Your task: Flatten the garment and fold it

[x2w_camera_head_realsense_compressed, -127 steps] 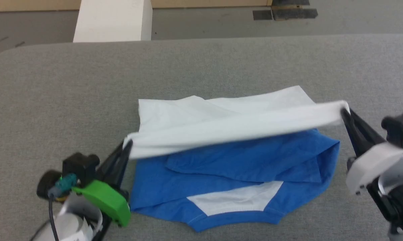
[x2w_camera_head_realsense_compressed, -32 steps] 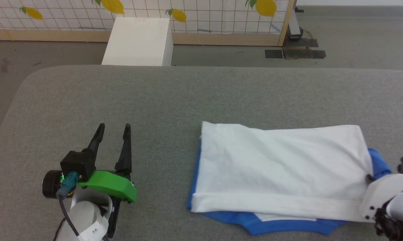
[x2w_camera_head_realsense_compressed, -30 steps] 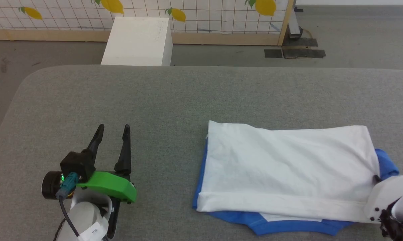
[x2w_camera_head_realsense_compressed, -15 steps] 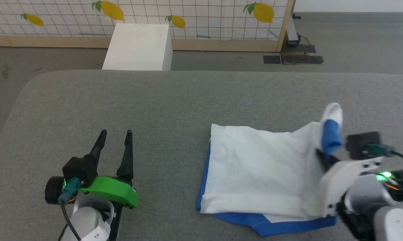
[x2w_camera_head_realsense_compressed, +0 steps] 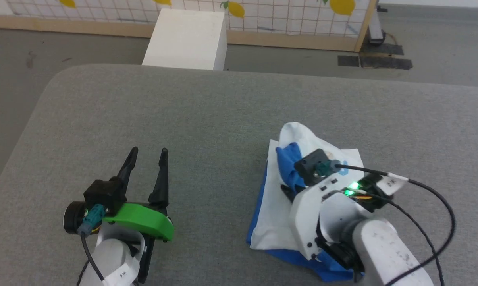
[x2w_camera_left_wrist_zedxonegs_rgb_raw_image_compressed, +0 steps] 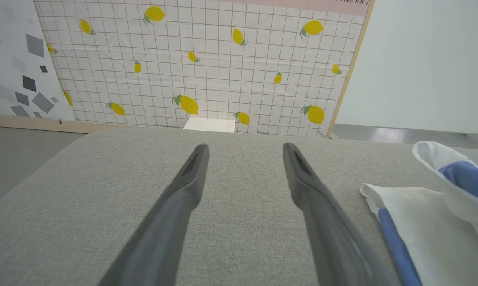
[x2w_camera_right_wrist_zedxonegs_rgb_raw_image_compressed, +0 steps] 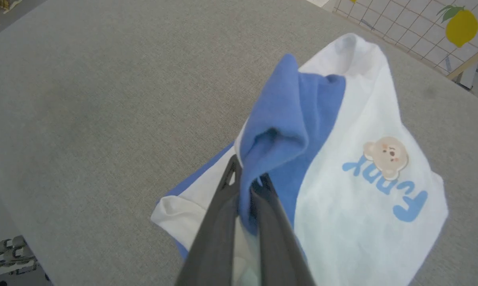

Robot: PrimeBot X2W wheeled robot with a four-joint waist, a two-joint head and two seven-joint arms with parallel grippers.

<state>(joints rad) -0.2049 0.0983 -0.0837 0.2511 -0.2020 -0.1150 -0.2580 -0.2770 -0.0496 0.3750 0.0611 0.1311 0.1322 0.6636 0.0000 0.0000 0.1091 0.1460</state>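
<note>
Right hand (x2w_camera_right_wrist_zedxonegs_rgb_raw_image_compressed: 247, 174) was clamped on a blue fold of the garment (x2w_camera_right_wrist_zedxonegs_rgb_raw_image_compressed: 362, 198), its two fingers pinched together around the cloth. It had carried that end up and over towards the left. A second before, the shirt lay as a flat rectangle along the bench (x2w_camera_head_realsense_compressed: 183, 111), with this hand out at its right end. Now the garment sat bunched on the near right part of the bench. The lifted flap hung from the hand, showing a bear print and blue lettering. I judged the crosswise fold about half done: the flap had not yet been laid down or squared with the left edge (the head camera had shifted too, so some of the apparent drift was its own).

Beyond the far edge stood a lemon-print grid panel (x2w_camera_left_wrist_zedxonegs_rgb_raw_image_compressed: 223, 59), a white box (x2w_camera_head_realsense_compressed: 187, 37) and dark floor mats (x2w_camera_head_realsense_compressed: 374, 61), none in the way. Left hand (x2w_camera_head_realsense_compressed: 149, 152) was raised over the bench well left of the garment, fingers spread apart and empty, clear of the fold's path. The right arm's black cable (x2w_camera_head_realsense_compressed: 433, 194) looped just beside the cloth and might have brushed it.
</note>
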